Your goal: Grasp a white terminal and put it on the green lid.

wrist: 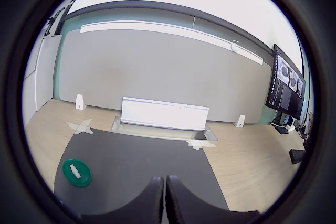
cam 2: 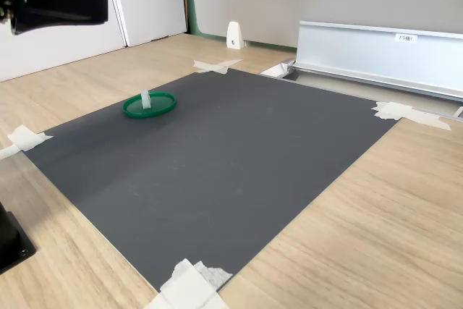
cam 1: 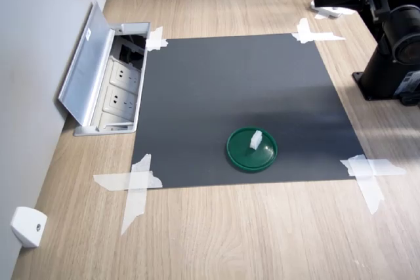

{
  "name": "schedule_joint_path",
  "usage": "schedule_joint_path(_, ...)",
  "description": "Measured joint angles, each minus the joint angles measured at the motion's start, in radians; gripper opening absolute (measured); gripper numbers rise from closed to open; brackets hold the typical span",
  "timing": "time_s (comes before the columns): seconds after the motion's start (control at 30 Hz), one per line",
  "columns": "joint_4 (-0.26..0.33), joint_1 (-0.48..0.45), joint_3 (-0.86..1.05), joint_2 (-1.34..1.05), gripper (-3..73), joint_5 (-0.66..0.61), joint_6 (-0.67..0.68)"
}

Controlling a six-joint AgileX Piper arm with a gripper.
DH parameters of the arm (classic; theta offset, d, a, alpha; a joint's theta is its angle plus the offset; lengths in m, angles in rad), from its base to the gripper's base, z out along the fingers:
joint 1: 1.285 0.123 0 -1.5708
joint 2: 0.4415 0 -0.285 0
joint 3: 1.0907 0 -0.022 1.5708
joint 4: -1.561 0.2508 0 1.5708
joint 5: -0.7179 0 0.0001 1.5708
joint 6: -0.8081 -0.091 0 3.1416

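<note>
Wooden desk, dark mat (cam 1: 216, 90); white terminal (cam 1: 254, 140) sits on green lid (cam 1: 244, 158), well clear of empty, closed pincer (wrist: 165, 195); best leave it undisturbed.

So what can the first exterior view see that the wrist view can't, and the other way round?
Only the first exterior view looks down into the open floor box and shows its power sockets, plus the arm's black base.

Only the wrist view shows a monitor off to the side; the gripper itself is in both, its two fingers closed together with nothing between them.

Both show the dark mat, taped at its corners, with the green lid near one edge and the white terminal resting on it, and the raised grey cover of the floor box.
</note>
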Motion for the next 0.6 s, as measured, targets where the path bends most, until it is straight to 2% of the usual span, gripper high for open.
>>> schedule_joint_path(0.6,0.0,0.0,0.001,0.0,-0.8,-0.007,0.0)
